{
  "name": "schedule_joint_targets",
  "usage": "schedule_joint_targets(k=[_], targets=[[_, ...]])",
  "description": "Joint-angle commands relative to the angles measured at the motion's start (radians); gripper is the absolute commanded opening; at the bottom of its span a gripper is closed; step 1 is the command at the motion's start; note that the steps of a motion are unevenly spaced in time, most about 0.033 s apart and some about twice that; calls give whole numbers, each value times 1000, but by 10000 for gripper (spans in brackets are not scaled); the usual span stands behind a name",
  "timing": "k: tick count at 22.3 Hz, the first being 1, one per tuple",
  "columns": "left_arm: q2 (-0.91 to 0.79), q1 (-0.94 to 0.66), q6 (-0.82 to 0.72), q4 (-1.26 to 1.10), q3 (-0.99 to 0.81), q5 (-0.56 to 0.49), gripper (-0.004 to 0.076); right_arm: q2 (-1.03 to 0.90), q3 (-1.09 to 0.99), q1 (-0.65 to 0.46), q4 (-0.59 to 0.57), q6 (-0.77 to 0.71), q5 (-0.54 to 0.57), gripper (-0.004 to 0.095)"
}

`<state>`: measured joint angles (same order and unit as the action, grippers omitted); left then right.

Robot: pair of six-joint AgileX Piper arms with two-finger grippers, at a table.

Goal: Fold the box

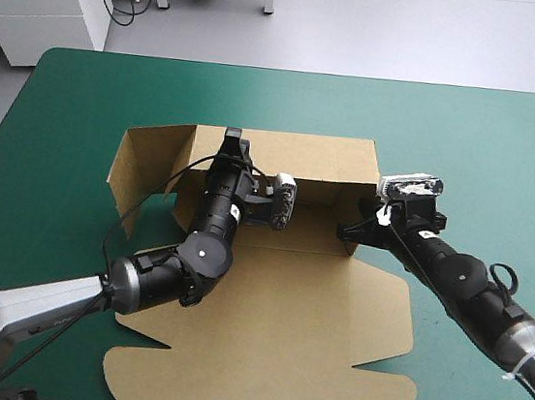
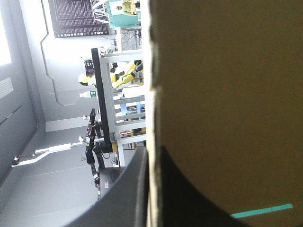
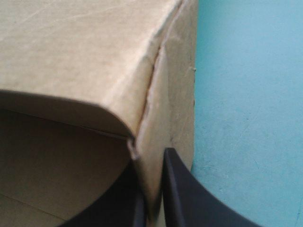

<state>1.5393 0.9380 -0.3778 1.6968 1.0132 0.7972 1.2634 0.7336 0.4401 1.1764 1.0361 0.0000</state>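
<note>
- Teal-green cover (image 1: 487, 159) lies bare and smooth all around the box (image 1: 282, 319). The box sits mid-table as a brown sheet, its far walls raised and its wide lid flat toward the near edge.
- We see the left gripper (image 1: 231, 145) at the far wall. Its black fingers (image 2: 128, 194) are all but closed, and the wall's board edge runs between them.
- We see the right gripper (image 1: 346, 232) at the near corner of the raised right wall, pinching it. The board stands between the nearly touching fingers (image 3: 184, 198).
- Beside the right jaws, outside the wall, we see only flat cover. Just ahead of them, inside the wall, a rounded flap (image 3: 94, 109) bends inward.
</note>
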Motion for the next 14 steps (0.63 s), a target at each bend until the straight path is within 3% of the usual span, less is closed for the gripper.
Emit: schedule_joint_targets(k=[1,5,8,10,12,14], targets=[[-38,5,-5,134,33,8,3,-31,30,3,8,11,8,-19],[-38,5,-5,134,33,8,90,-31,30,3,8,24,8,-19],[-38,5,-5,134,33,4,285,-31,30,3,8,24,0,-18],[-38,5,-25,134,33,-2,367,-29,30,3,8,28,0,-17],[-38,7,-123,134,33,-10,377,-17,32,3,8,32,-24,-15],[-38,28,-129,134,33,33,377,23,47,3,8,32,-88,-15]])
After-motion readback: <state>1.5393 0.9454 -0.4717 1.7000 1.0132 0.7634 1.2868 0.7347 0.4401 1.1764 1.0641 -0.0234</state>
